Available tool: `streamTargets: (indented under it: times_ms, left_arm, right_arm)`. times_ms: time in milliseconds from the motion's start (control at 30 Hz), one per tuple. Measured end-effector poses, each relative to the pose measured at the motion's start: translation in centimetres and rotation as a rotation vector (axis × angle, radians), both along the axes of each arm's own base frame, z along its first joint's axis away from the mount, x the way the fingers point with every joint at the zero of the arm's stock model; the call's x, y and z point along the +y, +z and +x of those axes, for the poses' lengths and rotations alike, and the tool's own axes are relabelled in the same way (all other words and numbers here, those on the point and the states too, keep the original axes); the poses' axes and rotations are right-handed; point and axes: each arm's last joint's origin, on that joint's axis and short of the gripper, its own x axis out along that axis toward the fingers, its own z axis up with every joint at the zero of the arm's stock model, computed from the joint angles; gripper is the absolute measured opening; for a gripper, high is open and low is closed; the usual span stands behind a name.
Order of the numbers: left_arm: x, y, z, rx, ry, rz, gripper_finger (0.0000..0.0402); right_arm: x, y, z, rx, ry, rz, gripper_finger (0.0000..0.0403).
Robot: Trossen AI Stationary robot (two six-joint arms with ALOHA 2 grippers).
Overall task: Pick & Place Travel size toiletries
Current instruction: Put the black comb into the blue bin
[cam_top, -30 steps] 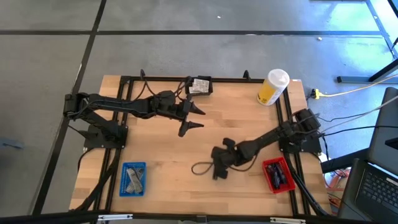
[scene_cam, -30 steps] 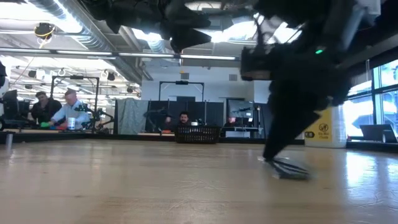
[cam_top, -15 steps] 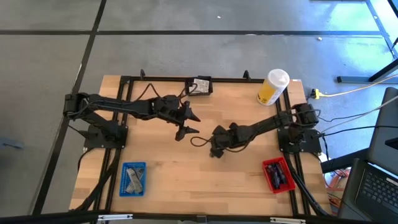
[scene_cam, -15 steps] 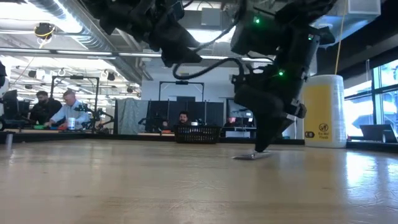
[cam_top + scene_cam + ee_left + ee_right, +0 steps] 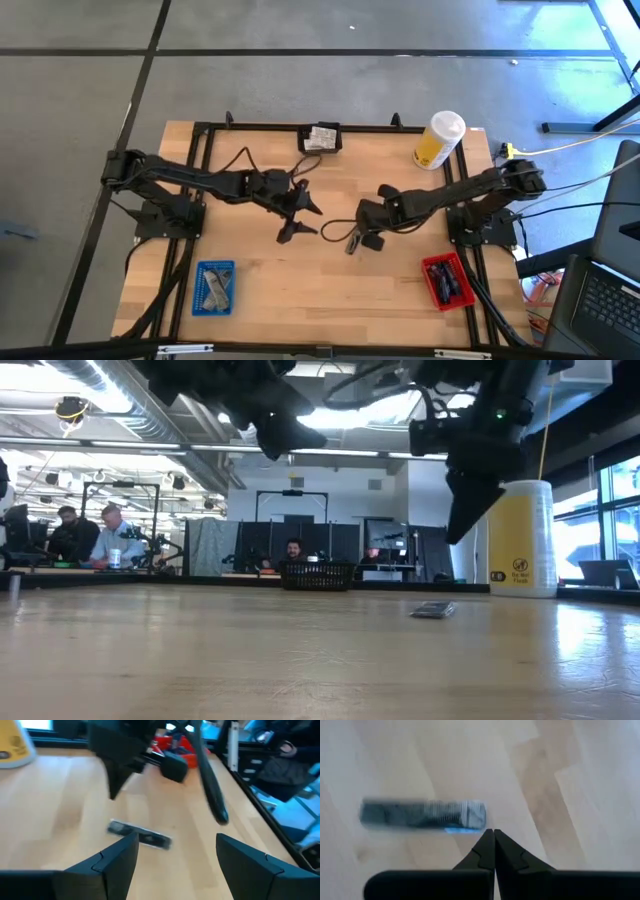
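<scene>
Since half a second ago, we see our right pincer (image 5: 354,243) lifted off the desk (image 5: 400,300) and drawn back toward its own side, fingers pressed together and holding nothing. It has left a slim flat grey stick (image 5: 140,834) lying flat mid-desk between both arms. Our left pincer (image 5: 299,219) hovers near it, fingers spread wide, empty.

Mid-table, a grey stick (image 5: 336,231) is flanked closely by the left gripper (image 5: 299,217) and the right gripper (image 5: 356,243), both raised. Bare wood is left open nearer. The far edge is occupied by a yellow container (image 5: 438,140).
</scene>
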Motion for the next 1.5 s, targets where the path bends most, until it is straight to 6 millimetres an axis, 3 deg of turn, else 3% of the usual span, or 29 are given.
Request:
streamTargets:
  times_ms: [267, 600, 967, 1167, 1500]
  left_arm:
    - [-2.7, -0.3, 0.2, -0.002, -0.044, 0.025, 0.0260]
    - [-4.7, -2.2, 1.8, -0.024, -0.033, 0.038, 0.0260]
    - [-6.7, -3.6, 1.4, 0.074, -0.075, 0.029, 0.0260]
    - [-7.7, -4.3, 1.5, 0.100, -0.009, 0.030, 0.0260]
    - [-8.9, -7.4, 2.1, 0.185, -0.019, 0.053, 0.0260]
  right_arm:
    - [-1.1, -1.4, 0.8, 0.132, 0.309, 0.011, 0.0000]
    - [-2.4, -1.9, 1.8, 0.104, 0.411, 0.044, 0.0000]
    - [-3.1, -4.6, 1.5, 0.072, 0.426, 0.108, 0.0000]
    - [-3.4, -5.7, 1.2, 0.071, 0.378, 0.115, 0.0000]
    - [-3.4, -7.0, 1.0, 0.016, 0.253, 0.178, 0.0000]
